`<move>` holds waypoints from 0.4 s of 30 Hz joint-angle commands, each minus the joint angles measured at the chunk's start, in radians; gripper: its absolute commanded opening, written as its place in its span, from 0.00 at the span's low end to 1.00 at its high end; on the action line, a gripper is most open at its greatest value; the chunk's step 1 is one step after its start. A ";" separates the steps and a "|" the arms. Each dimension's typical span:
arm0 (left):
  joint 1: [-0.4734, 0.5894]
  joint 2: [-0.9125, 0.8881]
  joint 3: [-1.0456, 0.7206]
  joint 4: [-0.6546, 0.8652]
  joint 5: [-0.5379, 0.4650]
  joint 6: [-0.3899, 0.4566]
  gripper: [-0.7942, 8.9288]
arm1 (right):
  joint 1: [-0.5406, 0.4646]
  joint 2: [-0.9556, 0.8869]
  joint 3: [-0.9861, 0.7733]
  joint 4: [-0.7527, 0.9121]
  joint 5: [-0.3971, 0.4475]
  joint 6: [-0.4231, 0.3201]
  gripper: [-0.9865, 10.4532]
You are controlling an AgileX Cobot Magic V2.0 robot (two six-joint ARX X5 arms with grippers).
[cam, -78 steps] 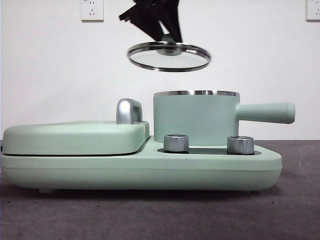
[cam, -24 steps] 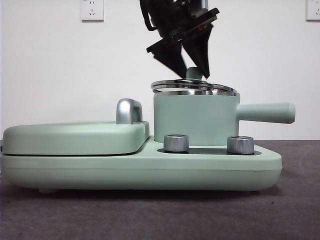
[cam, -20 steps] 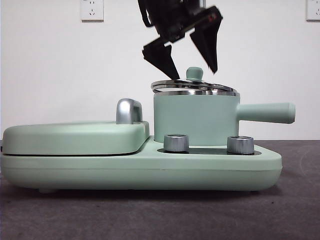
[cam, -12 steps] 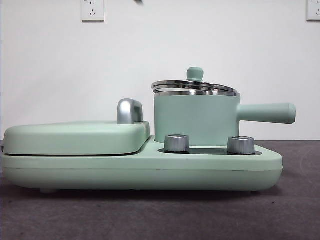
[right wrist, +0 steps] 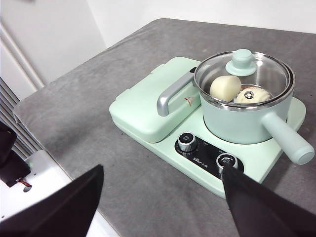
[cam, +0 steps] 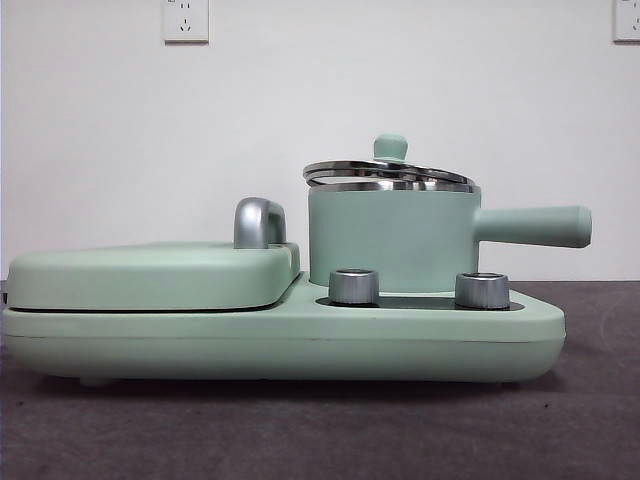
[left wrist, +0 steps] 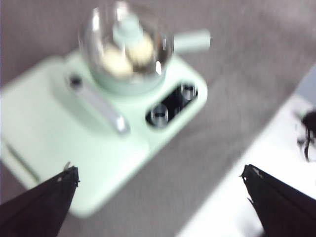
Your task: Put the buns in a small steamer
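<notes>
I see both buns [right wrist: 225,87] inside the small steamer [right wrist: 245,116] near the tabletop's middle, under its glass lid [right wrist: 243,74]. My left hand [left wrist: 160,197] and right hand [right wrist: 163,195] hang spread, high above. I judge the task complete.

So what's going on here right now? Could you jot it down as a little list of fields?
Appliance: mint-green cooker base on a grey table
Steamer: small steamer on the base, side handle sticking out
Lid: glass lid on the steamer, seated slightly tilted in the front view
Buns: two buns inside, seen through the glass
Griddle cover: flat cover shut, beside the steamer
Knobs: two steel knobs in front of the steamer
Left gripper: jaws wide apart, holding nothing, high above the table
Right gripper: jaws wide apart, holding nothing, away from the steamer
</notes>
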 commanded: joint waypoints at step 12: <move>-0.007 -0.701 -0.993 0.638 -0.025 -0.281 0.09 | 0.006 0.004 0.008 0.003 -0.021 -0.069 0.10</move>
